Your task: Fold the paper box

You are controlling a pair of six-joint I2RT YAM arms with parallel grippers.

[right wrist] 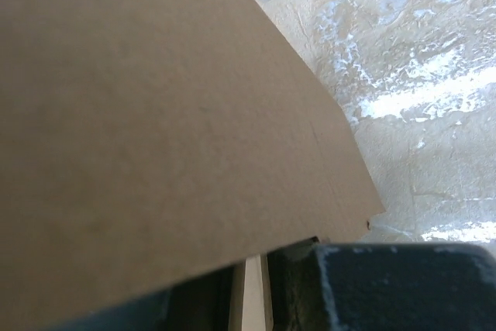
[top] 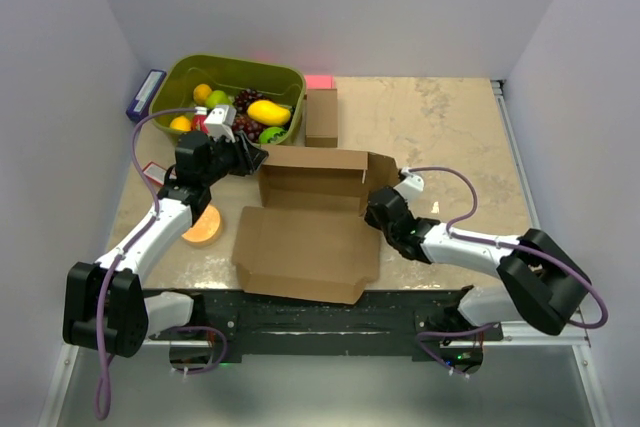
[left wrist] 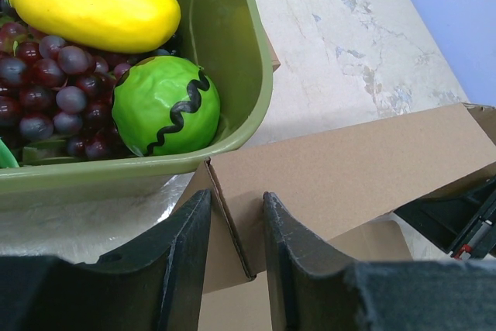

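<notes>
The paper box [top: 303,247] lies in the middle of the table as a brown cardboard sheet, its back wall [top: 315,177] folded up. My left gripper [top: 252,158] is at that wall's left corner. In the left wrist view its jaws [left wrist: 236,226] are closed on the corner, where the wall [left wrist: 349,168] meets a side flap [left wrist: 209,246]. My right gripper [top: 378,209] is at the box's right side. In the right wrist view a large cardboard panel [right wrist: 155,114] hides most of the gripper [right wrist: 252,288], and a thin cardboard edge is clamped between the dark fingers [right wrist: 372,284].
A green basket [top: 180,77] of toy fruit stands at the back left, close to my left gripper, with a mango [left wrist: 93,5] and a green ball [left wrist: 167,106] near its rim. A small brown box [top: 321,117] stands behind the paper box. An orange disc [top: 203,227] lies at the left.
</notes>
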